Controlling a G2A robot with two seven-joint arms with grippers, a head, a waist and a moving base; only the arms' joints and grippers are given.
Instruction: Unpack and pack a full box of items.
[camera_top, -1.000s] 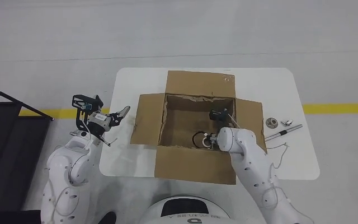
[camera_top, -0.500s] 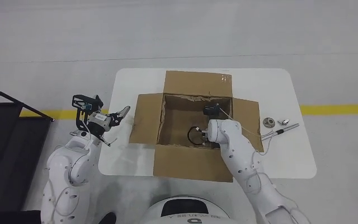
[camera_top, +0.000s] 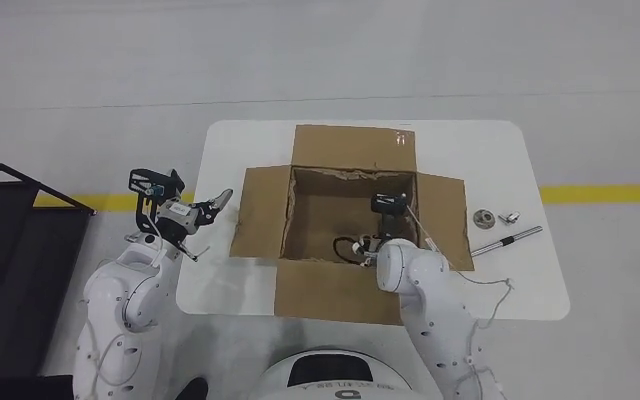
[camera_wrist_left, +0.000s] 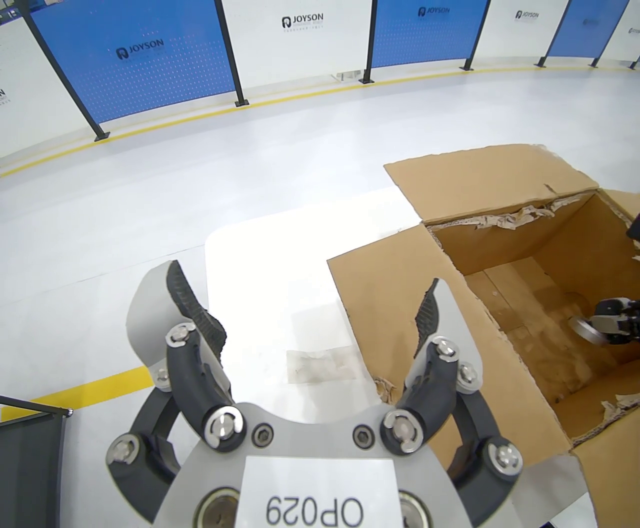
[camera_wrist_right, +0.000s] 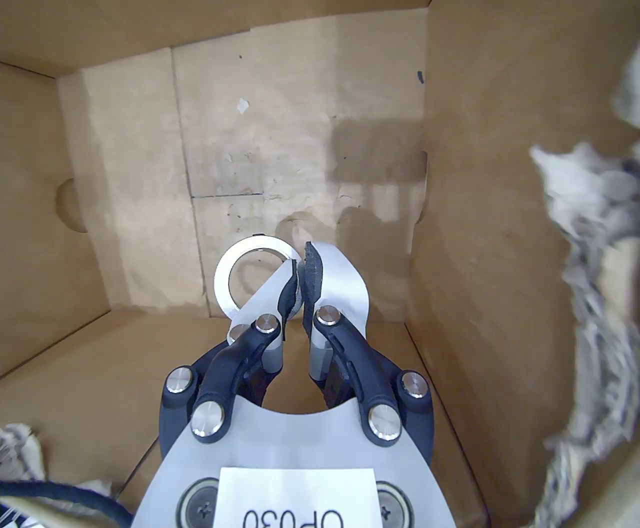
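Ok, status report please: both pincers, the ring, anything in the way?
Right pincer shut on metal ring, low inside cardboard box, one wall close beside. Left pincer open, at table edge beside box.

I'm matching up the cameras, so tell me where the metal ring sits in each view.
Top view: too small to tell, under the right arm inside the cardboard box.
Left wrist view: the metal ring is deep inside the box, at the right gripper.
Right wrist view: the ring is mid-picture, its rim pinched between the gripper's fingers, over the box floor.
Shared landmark: the box's torn rim.
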